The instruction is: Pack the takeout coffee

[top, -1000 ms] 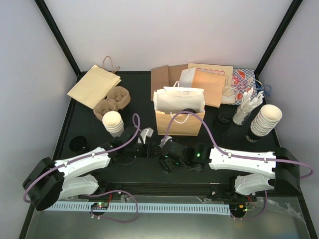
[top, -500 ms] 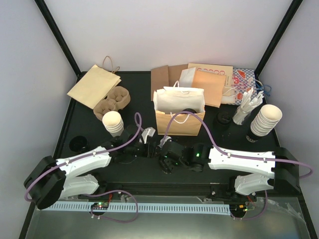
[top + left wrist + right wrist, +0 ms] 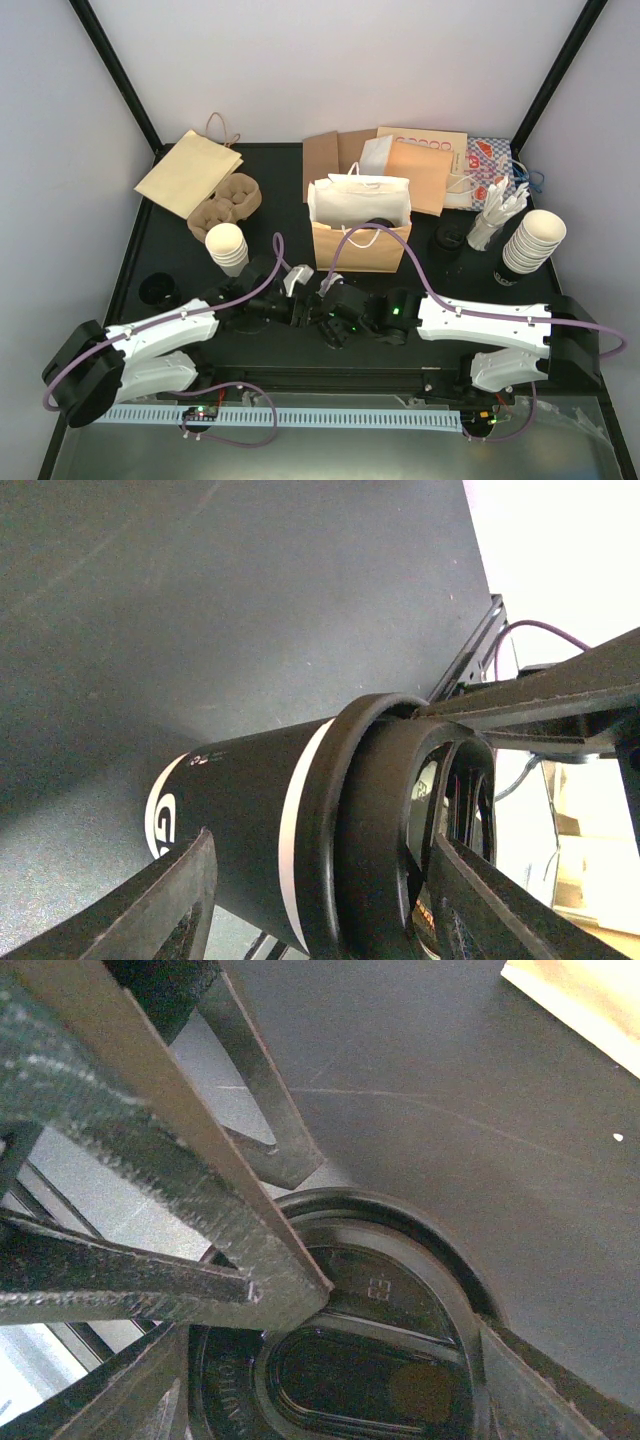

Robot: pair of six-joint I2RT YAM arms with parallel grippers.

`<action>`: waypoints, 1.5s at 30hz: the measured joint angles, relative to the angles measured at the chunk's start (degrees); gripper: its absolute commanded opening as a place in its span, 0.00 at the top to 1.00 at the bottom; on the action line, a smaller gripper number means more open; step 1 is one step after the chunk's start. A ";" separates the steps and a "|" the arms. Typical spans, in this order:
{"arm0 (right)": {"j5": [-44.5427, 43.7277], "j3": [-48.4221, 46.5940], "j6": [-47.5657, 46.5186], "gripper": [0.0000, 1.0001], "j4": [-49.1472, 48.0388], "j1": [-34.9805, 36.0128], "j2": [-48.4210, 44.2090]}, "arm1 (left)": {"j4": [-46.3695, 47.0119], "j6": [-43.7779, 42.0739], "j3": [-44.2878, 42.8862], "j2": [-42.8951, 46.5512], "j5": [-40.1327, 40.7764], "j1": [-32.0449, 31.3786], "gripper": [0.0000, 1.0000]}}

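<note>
1. The black table [image 3: 165, 255] carries both arms, which meet near its middle, in front of the upright kraft paper bag [image 3: 360, 252].
2. Flat paper bags [image 3: 190, 172] lie along the far edge. A brown pulp cup carrier [image 3: 228, 198] sits just behind the left stack of lidless cups [image 3: 227, 245]. A second stack of lidless cups [image 3: 532, 238] stands at the right.
3. The takeout coffee cup [image 3: 240, 825] is outside the bag, upright between the two grippers. Its body looks dark in the left wrist view, with a pale band next to the lid. Whether it rests on the table cannot be told.
4. The left gripper [image 3: 322, 845] is partly closed on the takeout coffee cup, with one finger at the body and the other at the lid end.
5. The right gripper [image 3: 330, 1340] is partly closed on the black sip lid [image 3: 370, 1360], its fingers meeting the rim on opposite sides.
6. A round dark shape shows in the bag mouth; what it is cannot be told
</note>
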State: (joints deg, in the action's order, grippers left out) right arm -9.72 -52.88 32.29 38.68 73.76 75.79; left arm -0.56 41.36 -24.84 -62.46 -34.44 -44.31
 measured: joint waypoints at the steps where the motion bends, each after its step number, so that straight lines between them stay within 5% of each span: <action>1: 0.00 0.00 0.00 0.37 0.02 0.00 0.00 | -0.11 -0.17 0.00 -0.02 -0.31 0.00 0.40; 29: 0.02 0.20 0.39 0.37 -0.26 0.00 0.02 | -0.70 -0.87 -1.29 -2.08 0.39 -0.33 0.43; 45: -0.61 -0.07 2.64 0.36 -1.29 0.13 0.72 | -13.70 -0.63 -1.27 13.09 6.82 -0.44 0.35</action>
State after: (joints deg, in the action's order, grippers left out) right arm -10.33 -52.95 34.94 37.39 73.89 76.51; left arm -14.26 40.73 -26.11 -49.36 -27.62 -44.75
